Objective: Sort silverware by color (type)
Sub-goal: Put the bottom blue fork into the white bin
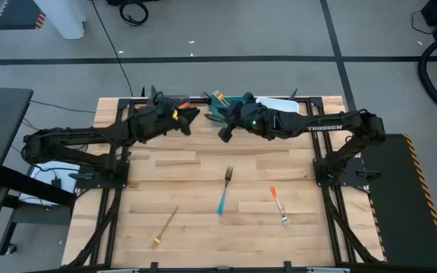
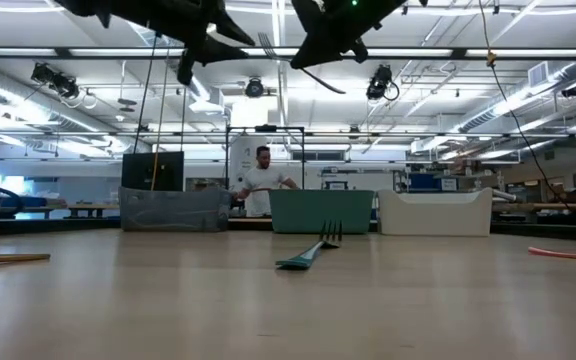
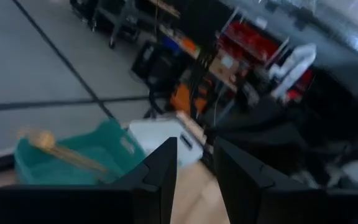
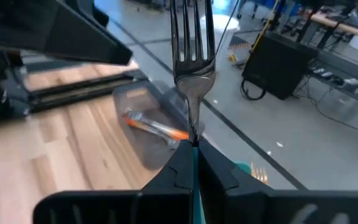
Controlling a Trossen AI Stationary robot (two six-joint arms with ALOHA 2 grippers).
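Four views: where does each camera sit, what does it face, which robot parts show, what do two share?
High view: above, facing down at table; both arms.
Low view: table height, facing the room; arms overhead.
Left wrist view: left gripper open, teal bin ahead.
Right wrist view: right gripper shut on a raised fork.
Shared: blue-handled fork, high and low.

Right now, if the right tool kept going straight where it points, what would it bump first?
Probably the grey bin holding an orange-handled fork; the held fork in the right tool would touch first. Depth is unclear.
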